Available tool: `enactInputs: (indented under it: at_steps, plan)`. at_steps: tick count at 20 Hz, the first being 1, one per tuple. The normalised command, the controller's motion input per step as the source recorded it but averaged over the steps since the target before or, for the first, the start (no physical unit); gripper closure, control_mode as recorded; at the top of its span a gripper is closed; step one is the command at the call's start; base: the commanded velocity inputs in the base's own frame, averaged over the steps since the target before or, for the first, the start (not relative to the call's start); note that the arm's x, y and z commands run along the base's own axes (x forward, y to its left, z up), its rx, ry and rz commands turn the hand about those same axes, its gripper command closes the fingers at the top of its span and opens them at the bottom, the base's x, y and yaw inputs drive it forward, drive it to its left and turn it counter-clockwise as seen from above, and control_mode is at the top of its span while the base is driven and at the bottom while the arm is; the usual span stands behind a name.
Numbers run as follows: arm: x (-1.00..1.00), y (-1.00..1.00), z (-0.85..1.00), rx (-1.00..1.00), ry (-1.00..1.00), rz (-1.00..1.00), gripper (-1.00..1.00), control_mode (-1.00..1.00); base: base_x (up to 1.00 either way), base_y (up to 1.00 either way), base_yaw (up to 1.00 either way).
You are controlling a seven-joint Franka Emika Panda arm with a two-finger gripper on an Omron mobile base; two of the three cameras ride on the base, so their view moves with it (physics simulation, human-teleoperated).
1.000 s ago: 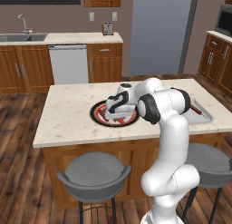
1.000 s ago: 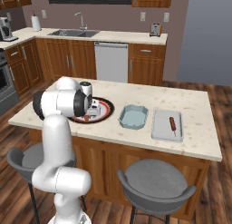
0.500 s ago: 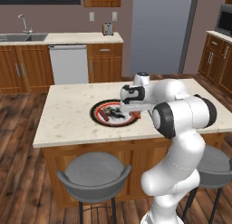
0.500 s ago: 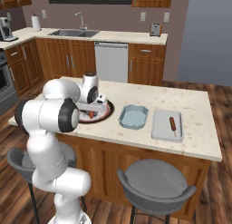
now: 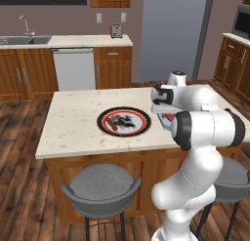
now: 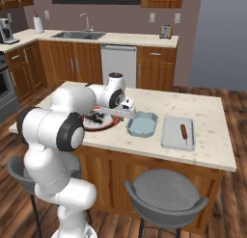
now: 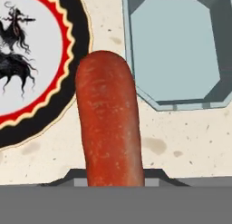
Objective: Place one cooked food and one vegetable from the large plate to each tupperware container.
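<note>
Speckled cream tabletop [image 7: 181, 146] runs across the hand view. At upper left sits the large plate [image 7: 72, 60]. In the middle, the fingers are clamped on a red sausage [image 7: 108, 123]. At upper right lies 1 tupperware container [image 7: 174, 48].

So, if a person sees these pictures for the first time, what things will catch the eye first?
First, the reddish sausage that fills the middle of the hand view, held in the gripper above the counter between the large plate and a tupperware container. Next, the bulky white arm bent over the kitchen island. The plate's black rim and red ring also stand out against the pale countertop.
</note>
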Motion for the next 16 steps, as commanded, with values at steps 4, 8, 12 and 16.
enactInputs:
  at_steps: [4, 8, 12, 16]
  plan:
    - [-0.05, -0.99, 0.22, -0.06, 0.00, -0.01, 1.00, -1.00, 0.00, 0.00, 0.00]
    - [0.00, -1.00, 0.13, -0.03, 0.00, 0.06, 1.00, -1.00, 0.00, 0.00, 0.00]
    - [-0.06, -1.00, 0.01, 0.00, 0.00, 0.10, 1.00, -1.00, 0.00, 0.00, 0.00]
    - [-0.01, -0.77, -0.08, 0.00, -0.02, 0.05, 1.00, -1.00, 0.00, 0.00, 0.00]
